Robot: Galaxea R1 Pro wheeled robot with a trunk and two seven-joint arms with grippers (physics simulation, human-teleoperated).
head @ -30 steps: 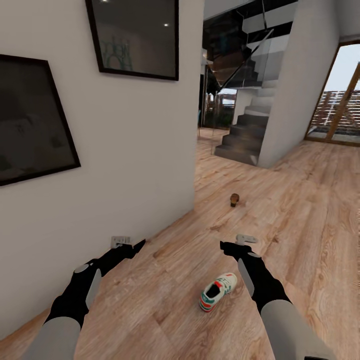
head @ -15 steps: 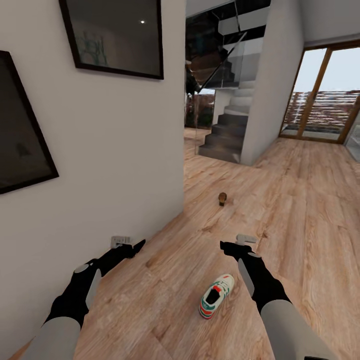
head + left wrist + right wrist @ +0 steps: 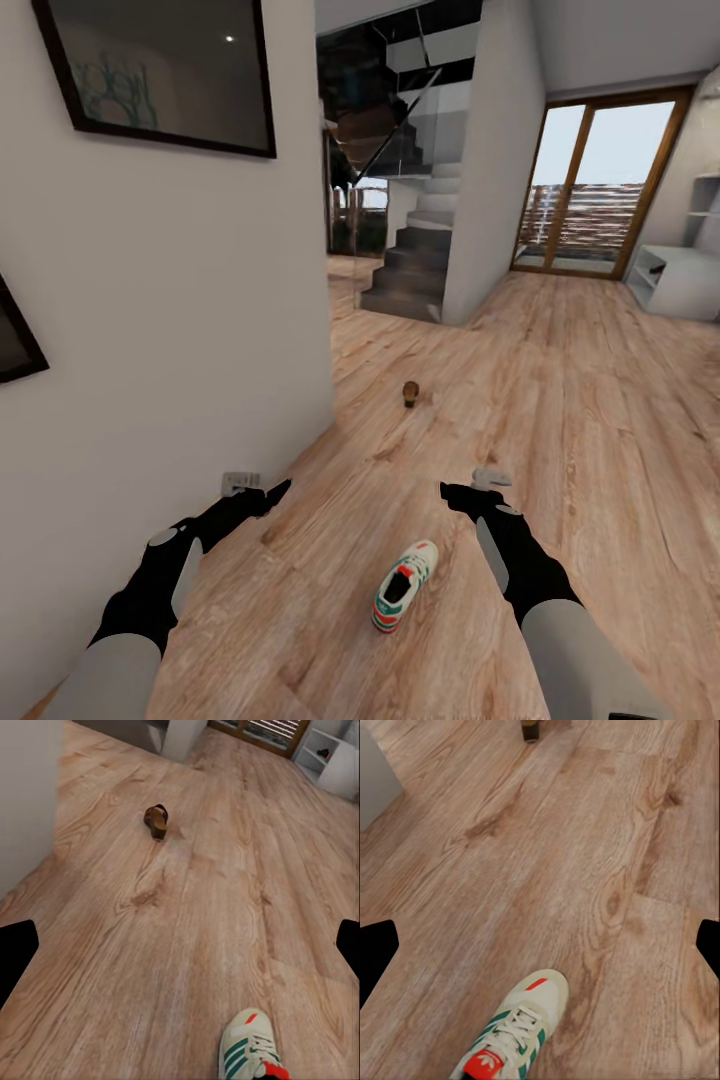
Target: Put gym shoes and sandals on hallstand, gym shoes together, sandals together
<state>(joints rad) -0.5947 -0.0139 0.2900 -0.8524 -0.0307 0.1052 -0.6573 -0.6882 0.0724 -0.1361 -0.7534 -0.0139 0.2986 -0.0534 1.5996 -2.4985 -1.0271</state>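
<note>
Rotation of the head camera toward the right is what separates this moment from the two earlier head views: the wall frames have slid off at 9 o'clock while the glazed door and a pale hallstand (image 3: 678,283) have come further into sight at 2 o'clock. Both arms sit at the same picture positions as before, so the shift is the view's and not the things'. This suggests the robot is surveying the corridor and has located the rack; no shoe is yet lifted. Count on the corridor floor (image 3: 600,420): one gym shoe (image 3: 405,585) between the arms, near 6 o'clock; no second gym shoe (image 3: 491,478) in view; one sandal (image 3: 410,392) farther off at 12 o'clock; the other sandal is uncounted. Left gripper (image 3: 282,486) and right gripper hover empty, fingers spread wide in both wrist views.
</note>
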